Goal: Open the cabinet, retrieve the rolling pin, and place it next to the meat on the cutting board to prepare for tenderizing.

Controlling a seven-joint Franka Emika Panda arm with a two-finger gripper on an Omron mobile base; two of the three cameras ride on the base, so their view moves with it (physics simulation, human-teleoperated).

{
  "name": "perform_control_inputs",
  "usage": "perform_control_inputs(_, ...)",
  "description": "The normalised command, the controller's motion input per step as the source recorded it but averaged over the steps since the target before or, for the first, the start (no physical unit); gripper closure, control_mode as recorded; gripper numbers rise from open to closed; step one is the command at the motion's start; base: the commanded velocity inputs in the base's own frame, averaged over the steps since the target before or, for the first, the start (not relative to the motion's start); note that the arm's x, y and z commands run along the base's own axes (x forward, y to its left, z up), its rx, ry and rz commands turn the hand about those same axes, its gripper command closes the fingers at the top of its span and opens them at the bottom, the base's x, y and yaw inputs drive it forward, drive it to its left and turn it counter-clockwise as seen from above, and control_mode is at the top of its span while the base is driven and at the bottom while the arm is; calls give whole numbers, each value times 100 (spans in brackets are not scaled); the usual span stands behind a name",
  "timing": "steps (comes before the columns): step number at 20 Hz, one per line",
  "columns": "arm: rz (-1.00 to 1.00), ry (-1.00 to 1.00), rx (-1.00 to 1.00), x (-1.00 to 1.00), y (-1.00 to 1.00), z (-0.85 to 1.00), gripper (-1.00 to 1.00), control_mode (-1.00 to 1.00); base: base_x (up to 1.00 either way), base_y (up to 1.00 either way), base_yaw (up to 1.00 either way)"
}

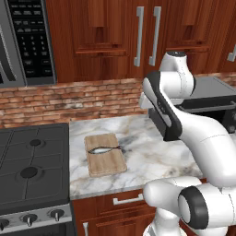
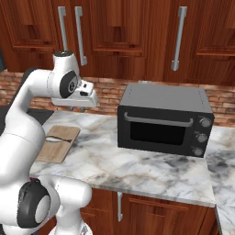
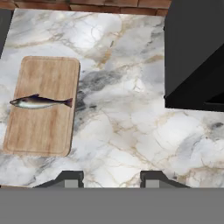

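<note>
Hand view looks straight down on the marble counter [image 3: 127, 127], and I can see my gripper [image 3: 111, 178] with its two dark fingertips set apart, nothing between them, hanging over bare stone. To the left of it lies the cutting board [image 3: 41, 131], flat on the counter, with the meat [image 3: 40, 102], a small silvery fish with a dark tail, lying across the board's middle. At right the black toaster oven [image 3: 194, 52] stands on the counter, well apart from the board.

From the left base view I see the cabinet [image 1: 110, 37] on the wall above the brick backsplash [image 1: 69, 99], both doors shut, the two long silver bar handles [image 1: 138, 36] side by side. My arm [image 1: 184, 124] reaches up between board and oven. The stove [image 1: 32, 166] sits just left of the counter, and a microwave [image 1: 27, 39] hangs above it.
</note>
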Motion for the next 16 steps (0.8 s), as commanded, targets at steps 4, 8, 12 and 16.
perform_control_inputs(4, 0, -4, -1, -7, 7, 0, -100, -100, 0, 0, 0)
perform_control_inputs(8, -1, -20, -6, -40, 1, 5, -100, -100, 0, 0, 0)
perform_control_inputs(12, -2, -32, -7, -55, 0, 27, -100, -100, 0, 0, 0)
perform_control_inputs(16, 0, -31, -1, -54, 0, 47, -100, -100, 0, 0, 0)
